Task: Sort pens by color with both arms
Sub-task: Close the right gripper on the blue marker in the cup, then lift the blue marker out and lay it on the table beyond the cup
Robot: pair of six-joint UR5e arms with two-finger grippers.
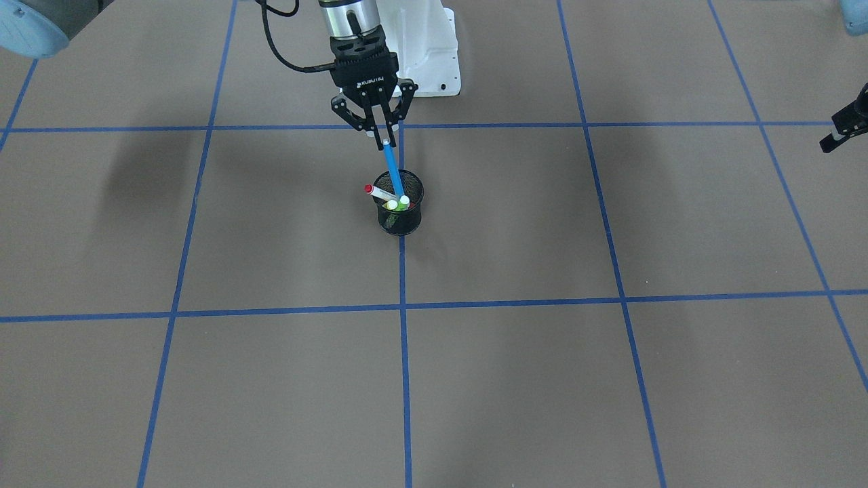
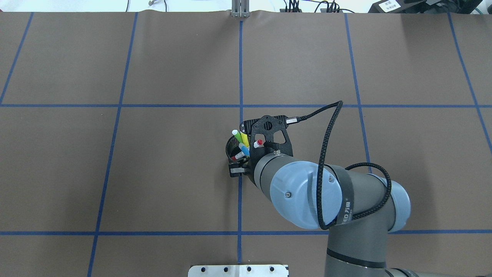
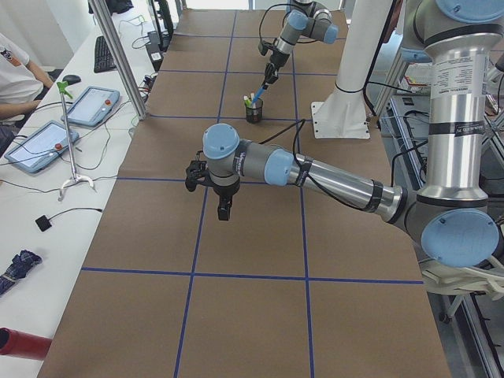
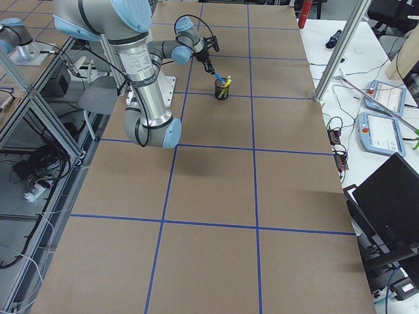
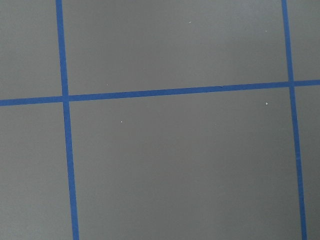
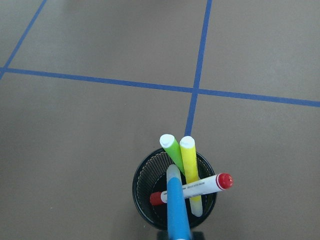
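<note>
A black mesh cup (image 1: pixel 400 220) stands at the middle of the table on a blue tape line. It holds a green pen (image 6: pixel 171 148), a yellow pen (image 6: pixel 189 160) and a white pen with a red cap (image 6: pixel 200 186), all leaning. My right gripper (image 1: pixel 384 135) hangs right above the cup, shut on the top end of the blue pen (image 1: pixel 393 173), whose lower end is still inside the cup. My left gripper (image 1: pixel 837 132) hovers far off to the side over bare table; only part of it shows, and its jaws are unclear.
The white pedestal base (image 1: pixel 434 61) stands just behind the cup. Blue tape lines (image 5: pixel 65 150) divide the brown table into squares. Tablets (image 3: pixel 90 106) and a stand lie on the side bench beyond the table's edge.
</note>
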